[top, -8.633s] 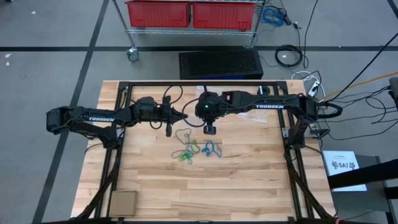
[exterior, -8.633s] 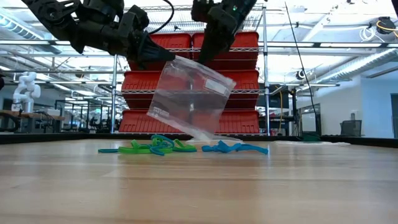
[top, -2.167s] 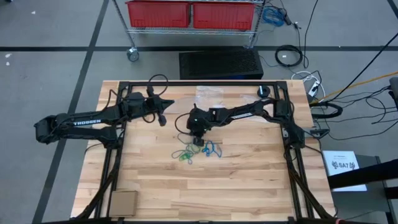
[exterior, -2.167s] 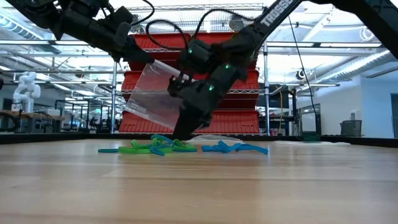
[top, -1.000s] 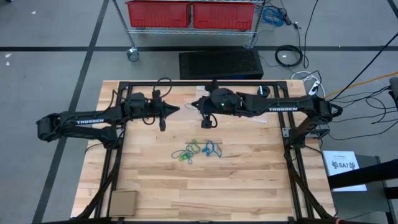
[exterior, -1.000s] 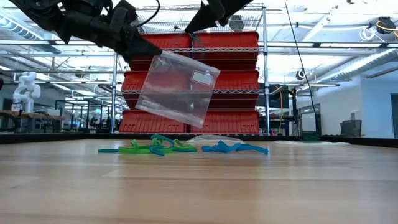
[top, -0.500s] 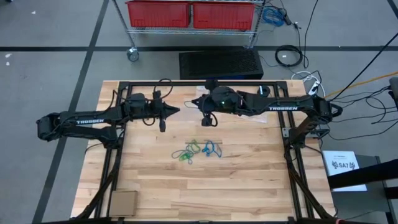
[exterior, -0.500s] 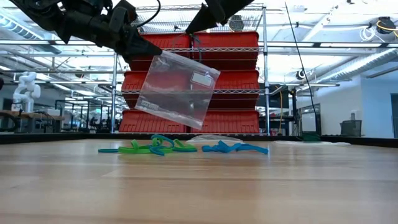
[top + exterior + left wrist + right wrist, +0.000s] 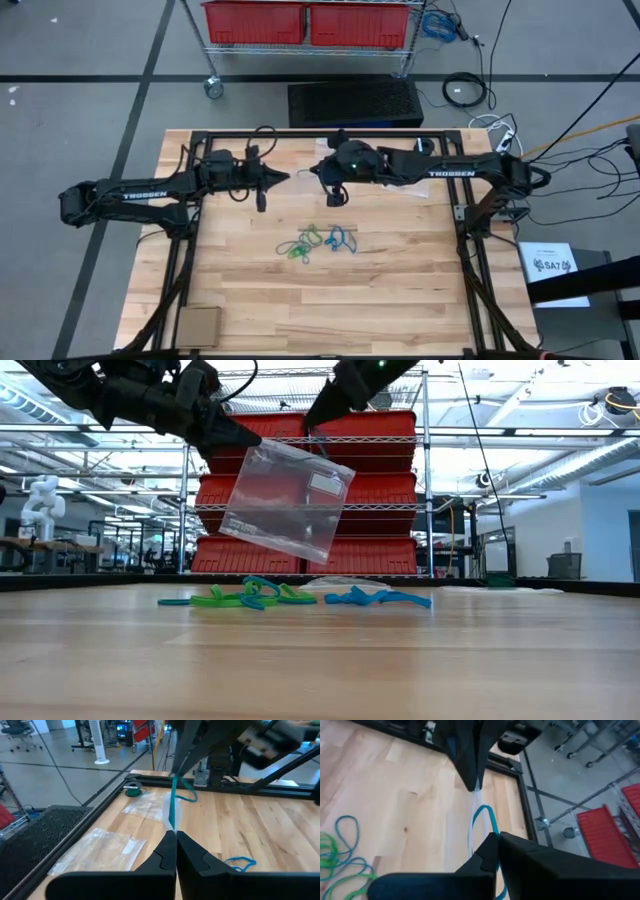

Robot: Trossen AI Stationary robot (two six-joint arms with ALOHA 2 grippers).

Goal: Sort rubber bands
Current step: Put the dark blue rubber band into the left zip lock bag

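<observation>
Clear plastic bag (image 9: 288,500) hung from the closed left gripper (image 9: 243,436) near the closed right gripper (image 9: 312,420), which pinched 1 blue rubber band (image 9: 487,822); remaining green and blue bands (image 9: 315,241) lay unsorted on the wooden table (image 9: 400,290).

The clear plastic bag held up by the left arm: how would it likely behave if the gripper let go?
The clear plastic bag looks thin and see-through, so probably very light and floppy. It hangs tilted from the left gripper, shut on its top edge; released, it would likely fall and sag. The film may be slippery.
</observation>
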